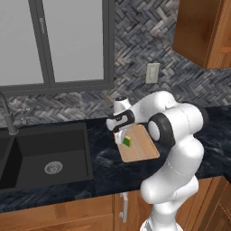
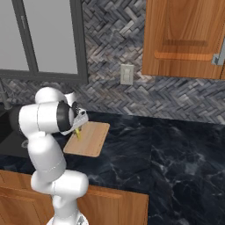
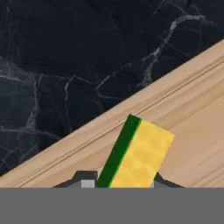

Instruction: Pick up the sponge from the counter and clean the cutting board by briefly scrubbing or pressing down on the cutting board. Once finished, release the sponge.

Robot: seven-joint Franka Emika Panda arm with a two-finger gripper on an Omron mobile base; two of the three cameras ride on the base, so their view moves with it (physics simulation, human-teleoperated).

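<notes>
Hand view: fingers (image 3: 124,183) pinching sponge (image 3: 138,153), yellow face up, over board (image 3: 192,113) near its edge; dark veined worktop (image 3: 65,57) beyond.

Black sink (image 1: 49,155), faucet (image 1: 8,118), wall outlet (image 1: 152,72).

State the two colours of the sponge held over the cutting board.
The sponge has a broad yellow face and a thin dark green layer along one edge, best seen in the hand view.

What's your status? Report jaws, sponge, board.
Gripper shut on sponge, jaws clamping it on edge. Sponge over cutting board, near its counter-side edge; contact unclear. Nothing else on the board.
</notes>
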